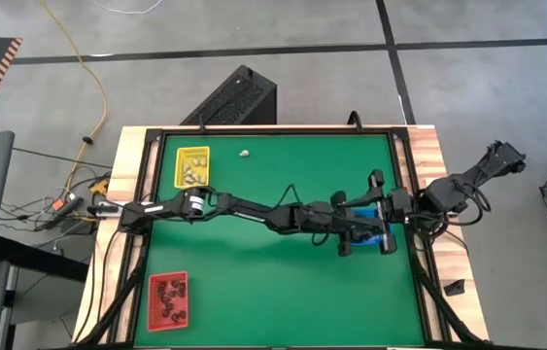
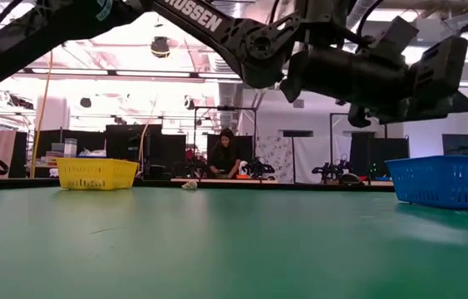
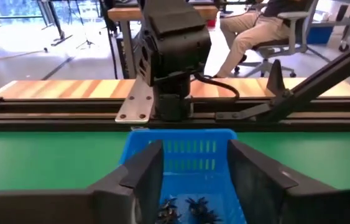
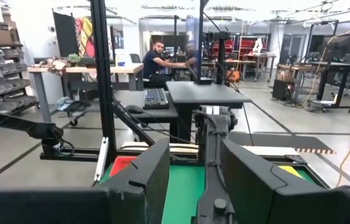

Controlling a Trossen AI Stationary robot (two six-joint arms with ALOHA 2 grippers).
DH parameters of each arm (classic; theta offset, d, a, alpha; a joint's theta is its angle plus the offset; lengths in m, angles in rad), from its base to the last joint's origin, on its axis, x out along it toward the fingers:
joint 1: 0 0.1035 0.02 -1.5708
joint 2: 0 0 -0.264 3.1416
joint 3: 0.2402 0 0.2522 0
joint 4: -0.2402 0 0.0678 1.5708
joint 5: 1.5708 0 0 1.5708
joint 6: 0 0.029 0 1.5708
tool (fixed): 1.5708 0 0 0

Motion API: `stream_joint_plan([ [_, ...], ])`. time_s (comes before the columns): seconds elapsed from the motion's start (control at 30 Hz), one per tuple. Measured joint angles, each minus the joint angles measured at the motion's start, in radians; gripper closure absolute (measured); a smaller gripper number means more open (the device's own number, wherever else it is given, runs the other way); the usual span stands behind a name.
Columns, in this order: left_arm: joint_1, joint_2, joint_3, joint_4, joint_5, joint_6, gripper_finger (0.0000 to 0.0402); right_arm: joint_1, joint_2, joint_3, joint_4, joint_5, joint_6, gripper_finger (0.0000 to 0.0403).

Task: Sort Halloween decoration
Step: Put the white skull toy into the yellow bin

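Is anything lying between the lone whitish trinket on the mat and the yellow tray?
Nothing visible does. The whitish trinket lies alone on the green mat, just beside the yellow tray, with bare mat between them. Both arms are far off at the blue tray.

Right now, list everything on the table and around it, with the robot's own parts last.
yellow tray: one, yellow, far left of the mat, whitish trinkets inside
red tray: one, red, near left corner, dark trinkets inside
blue tray: one, blue, right side, black trinkets inside
loose trinket: one, whitish, on the mat beside the yellow tray
mat: one, green, covers the table
people: several, seated in the room around
left gripper: open, reached across, over the blue tray
right gripper: open, empty, at the right edge by the blue tray
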Motion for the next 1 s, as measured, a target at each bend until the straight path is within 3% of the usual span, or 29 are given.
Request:
stream_joint_plan([
  [0.13, 0.001, -0.031, 0.0, -0.063, -0.003, 0.037, 0.0217, 0.0, 0.001, 0.0, 0.0, 0.0, 0.001, 0.023],
  [0.27, 0.002, -0.132, -0.018, -0.291, -0.035, 0.141, 0.0214, 0.008, 0.004, 0.0, -0.007, 0.0, 0.011, 0.023],
  [0.37, 0.016, -0.255, -0.097, -0.461, -0.065, 0.207, 0.0216, 0.031, 0.003, 0.0, -0.009, 0.0, 0.012, 0.023],
  [0.43, 0.043, -0.356, -0.209, -0.533, -0.066, 0.22, 0.0218, 0.047, 0.004, 0.0, -0.013, 0.0, 0.004, 0.023],
  [0.67, 0.252, -0.746, -0.696, -0.496, -0.125, 0.324, 0.0221, 0.076, 0.029, -0.002, -0.049, 0.0, 0.003, 0.023],
  [0.73, 0.349, -0.803, -0.736, -0.603, -0.067, 0.375, 0.0221, 0.066, 0.04, -0.002, -0.061, 0.001, 0.008, 0.023],
  [0.87, 0.544, -0.799, -0.695, -0.878, 0.059, 0.408, 0.0221, 0.034, 0.072, -0.002, -0.062, 0.001, 0.009, 0.023],
  [1.0, 0.681, -0.765, -0.668, -0.968, 0.189, 0.422, 0.0221, 0.006, 0.103, -0.002, -0.075, 0.003, 0.027, 0.023],
])
